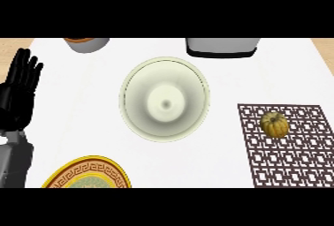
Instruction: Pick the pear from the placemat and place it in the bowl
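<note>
You'll find the pear (pixel 275 124) lying on the placemat (pixel 290 170), right of the bowl (pixel 138 79); left of the bowl your left hand (pixel 17 95) rests open, fingers straight, seemingly holding nothing

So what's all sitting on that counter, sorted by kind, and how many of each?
Bowl: 1
Plate: 1
Placemat: 1
Pear: 1
Cup, cut off at the far edge: 1
Grey-and-black container, also cut off: 1
Total: 6
</note>
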You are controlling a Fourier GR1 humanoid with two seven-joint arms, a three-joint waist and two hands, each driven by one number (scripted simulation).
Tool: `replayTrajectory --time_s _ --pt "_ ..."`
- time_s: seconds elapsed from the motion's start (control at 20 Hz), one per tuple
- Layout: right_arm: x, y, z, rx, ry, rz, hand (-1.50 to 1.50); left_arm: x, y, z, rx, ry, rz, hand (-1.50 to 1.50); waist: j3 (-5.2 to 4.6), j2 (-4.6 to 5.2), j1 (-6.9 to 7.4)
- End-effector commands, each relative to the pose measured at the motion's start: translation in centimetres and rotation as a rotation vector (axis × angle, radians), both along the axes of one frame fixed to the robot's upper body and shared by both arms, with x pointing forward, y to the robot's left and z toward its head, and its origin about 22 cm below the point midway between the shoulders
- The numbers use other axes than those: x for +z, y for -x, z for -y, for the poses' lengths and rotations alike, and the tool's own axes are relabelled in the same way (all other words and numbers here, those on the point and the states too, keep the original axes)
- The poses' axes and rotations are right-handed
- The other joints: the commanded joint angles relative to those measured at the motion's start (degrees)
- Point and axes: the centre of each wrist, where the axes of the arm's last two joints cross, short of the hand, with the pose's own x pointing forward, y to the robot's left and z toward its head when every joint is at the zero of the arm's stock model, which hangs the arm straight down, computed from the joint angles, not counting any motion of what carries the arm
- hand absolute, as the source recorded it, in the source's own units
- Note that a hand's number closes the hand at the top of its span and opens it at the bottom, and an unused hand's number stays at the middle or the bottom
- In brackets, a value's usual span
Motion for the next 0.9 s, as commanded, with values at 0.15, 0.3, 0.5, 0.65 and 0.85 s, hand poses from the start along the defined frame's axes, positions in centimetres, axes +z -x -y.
replayTrajectory --time_s 0.15,0.3,0.5,0.65,0.85 --pt "4.0 -2.7 -6.6 0.232 -0.208 -0.093 1.50 0.1 0.4 -1.6 0.021 -0.001 -0.006 0.00 -0.12 -0.72 -1.00" --pt "5.9 -3.1 -8.8 0.254 -0.226 -0.115 1.50 0.3 0.0 0.3 0.014 -0.004 -0.011 0.00 -0.07 -0.64 -1.13" --pt "5.1 -3.4 -12.5 0.273 -0.240 -0.183 1.50 -0.5 1.0 -2.0 0.028 0.003 -0.023 0.00 -0.07 -0.86 -1.71" --pt "5.7 -3.7 -17.6 0.292 -0.191 -0.194 1.50 0.5 0.6 -1.0 0.021 -0.004 -0.021 0.00 -0.04 -0.74 -1.36" --pt "5.9 -3.3 -23.7 0.332 -0.140 -0.233 1.50 -1.5 -0.3 0.7 0.013 -0.004 -0.016 0.00 -0.06 -0.42 -1.57"
